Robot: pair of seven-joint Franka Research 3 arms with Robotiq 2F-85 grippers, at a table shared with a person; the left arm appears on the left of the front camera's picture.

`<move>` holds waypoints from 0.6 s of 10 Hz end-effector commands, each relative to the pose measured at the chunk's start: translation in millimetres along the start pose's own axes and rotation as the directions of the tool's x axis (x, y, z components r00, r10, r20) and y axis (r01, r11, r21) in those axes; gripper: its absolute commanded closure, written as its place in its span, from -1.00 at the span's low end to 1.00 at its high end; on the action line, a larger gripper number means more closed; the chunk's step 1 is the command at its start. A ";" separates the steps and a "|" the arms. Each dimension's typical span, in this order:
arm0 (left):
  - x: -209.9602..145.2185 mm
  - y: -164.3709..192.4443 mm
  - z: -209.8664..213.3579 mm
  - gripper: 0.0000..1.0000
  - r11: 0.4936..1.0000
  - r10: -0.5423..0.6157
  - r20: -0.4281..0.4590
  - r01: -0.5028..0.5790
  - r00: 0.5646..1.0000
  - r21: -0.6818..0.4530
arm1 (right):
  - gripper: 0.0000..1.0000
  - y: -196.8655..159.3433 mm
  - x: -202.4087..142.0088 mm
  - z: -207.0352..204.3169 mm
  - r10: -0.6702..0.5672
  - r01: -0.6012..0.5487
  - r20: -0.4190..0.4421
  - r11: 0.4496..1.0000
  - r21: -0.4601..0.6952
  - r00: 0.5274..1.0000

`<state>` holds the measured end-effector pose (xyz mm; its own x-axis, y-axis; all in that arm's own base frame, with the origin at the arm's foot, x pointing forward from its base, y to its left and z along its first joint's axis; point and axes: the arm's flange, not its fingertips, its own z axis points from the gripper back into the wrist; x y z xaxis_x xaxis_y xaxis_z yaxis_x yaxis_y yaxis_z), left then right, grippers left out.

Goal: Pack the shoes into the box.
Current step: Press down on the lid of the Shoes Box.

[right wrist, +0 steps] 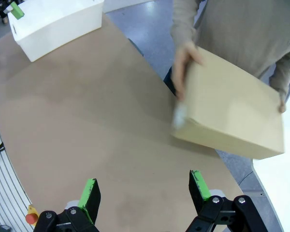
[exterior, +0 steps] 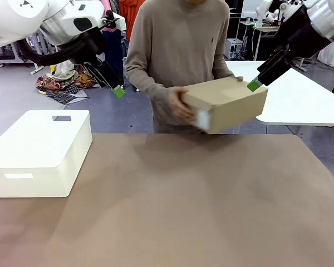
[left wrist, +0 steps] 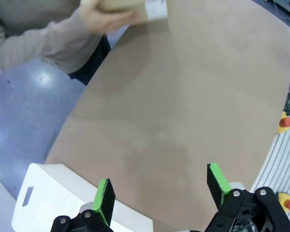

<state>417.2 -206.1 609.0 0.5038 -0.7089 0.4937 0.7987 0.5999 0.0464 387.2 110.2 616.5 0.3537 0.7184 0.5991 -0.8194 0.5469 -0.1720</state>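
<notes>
Front view, from left to right: a white plastic box (exterior: 42,150) with a closed lid sits on the brown desk (exterior: 183,206) near its left edge. Above and behind it the left pincer (exterior: 118,92) hangs in the air over the far edge, and from this side I cannot tell how far its fingers stand apart. In the middle a person in a beige sweater stands at the far side and holds the box (exterior: 228,103), closed and tilted, above the far edge of the desk, with one hand (exterior: 181,104) on its left end; a white label shows on that end. Just right of the box the right pincer (exterior: 254,84) hangs in the air, its green tip near the box's upper right corner, apart from it as far as I can tell.

Left wrist view shows the left pincer (left wrist: 159,195) wide open with nothing between its green pads, the white plastic box (left wrist: 63,198) beneath it and the box (left wrist: 130,9) far off in the person's hand.

Right wrist view shows the right pincer (right wrist: 144,191) also wide open and empty above the bare desk, with the box (right wrist: 232,113) held aloft by both hands beyond it.
</notes>
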 end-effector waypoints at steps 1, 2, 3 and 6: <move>-2.6 0.3 0.6 -1.00 1.000 0.009 0.005 -0.009 1.000 -0.005 | -0.94 -1.0 1.3 1.1 -0.006 0.006 -0.009 1.000 -0.004 1.000; -2.6 0.3 0.6 -1.00 1.000 0.009 0.005 -0.009 1.000 -0.005 | -0.94 -1.0 1.3 1.1 -0.006 0.006 -0.009 1.000 -0.004 1.000; -2.6 0.3 0.6 -1.00 1.000 0.009 0.005 -0.009 1.000 -0.005 | -0.94 -1.0 1.3 1.1 -0.006 0.006 -0.009 1.000 -0.004 1.000; -2.6 0.3 0.6 -1.00 1.000 0.009 0.005 -0.009 1.000 -0.005 | -0.94 -1.0 1.3 1.1 -0.006 0.006 -0.009 1.000 -0.004 1.000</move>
<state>417.2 -206.1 609.0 0.5038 -0.7089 0.4937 0.7987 0.5999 0.0464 387.2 110.2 616.5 0.3537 0.7184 0.5991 -0.8194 0.5469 -0.1720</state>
